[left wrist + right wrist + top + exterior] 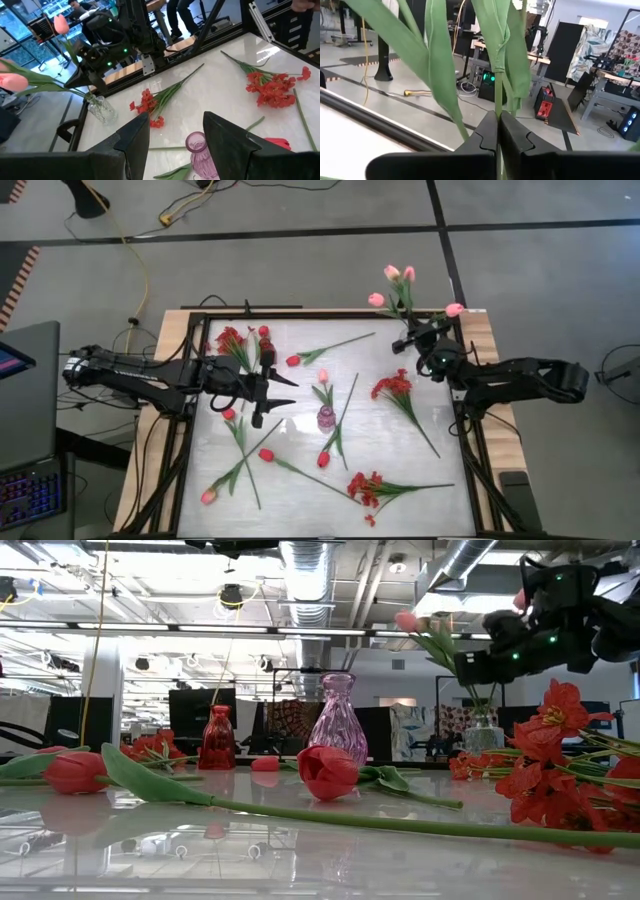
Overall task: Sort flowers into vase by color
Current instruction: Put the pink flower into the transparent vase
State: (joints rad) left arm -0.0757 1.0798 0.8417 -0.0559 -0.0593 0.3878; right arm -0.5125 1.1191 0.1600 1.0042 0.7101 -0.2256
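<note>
Right now the right gripper is pinched tight on the thin green stem of a pink tulip, up at the far right corner of the white table, directly over the clear glass vase that already carries several pink tulips. So the step in hand looks like seating a pink flower w/ its colour mates. In the right wrist view the stem runs straight up between the closed fingers, leaves fanning above.

Next move, I'd judge: lower until the stem end sits well inside the vase neck, then let go and lift clear w/o snagging the other stems. The neck looks narrow, so alignment matters.

Left gripper hovers near the table's left-centre, fingers part open and empty, aimed toward the ribbed purple glass vase mid-table. A red glass vase w/ red blossoms beside it stands near the far left corner.

Plenty remains loose on the table: red tulips around the middle and left, one red blossom bunch right of centre, another near the front edge. Sorting is maybe partway, no more.
</note>
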